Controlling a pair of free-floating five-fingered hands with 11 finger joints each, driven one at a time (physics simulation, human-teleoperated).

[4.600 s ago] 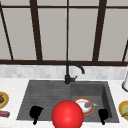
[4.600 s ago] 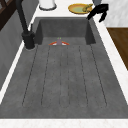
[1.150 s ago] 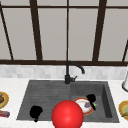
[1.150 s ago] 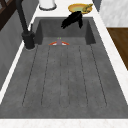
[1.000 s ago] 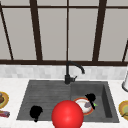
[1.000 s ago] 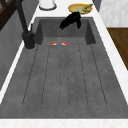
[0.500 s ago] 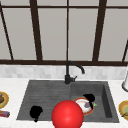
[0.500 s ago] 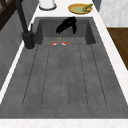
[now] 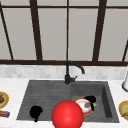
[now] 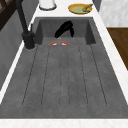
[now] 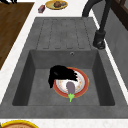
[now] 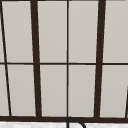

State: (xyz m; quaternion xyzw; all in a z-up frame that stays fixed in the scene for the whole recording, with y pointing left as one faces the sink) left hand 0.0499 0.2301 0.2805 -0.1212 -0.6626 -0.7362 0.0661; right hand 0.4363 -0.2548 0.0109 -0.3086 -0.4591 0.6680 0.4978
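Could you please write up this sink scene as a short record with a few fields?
right hand: over the red-rimmed plate in the sink basin, fingers curled down beside the eggplant
left hand: idle in the air in front of the drainboard
eggplant: purple, green stem, lying on the plate
faucet: black, behind the sink
other: red ball in front; yellow plates on the counter

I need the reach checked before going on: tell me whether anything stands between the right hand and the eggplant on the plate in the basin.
Nothing visible does. The right hand hangs over the plate in the sink basin, right at the eggplant, with nothing between them. The red ball is off to its side, near the front edge.
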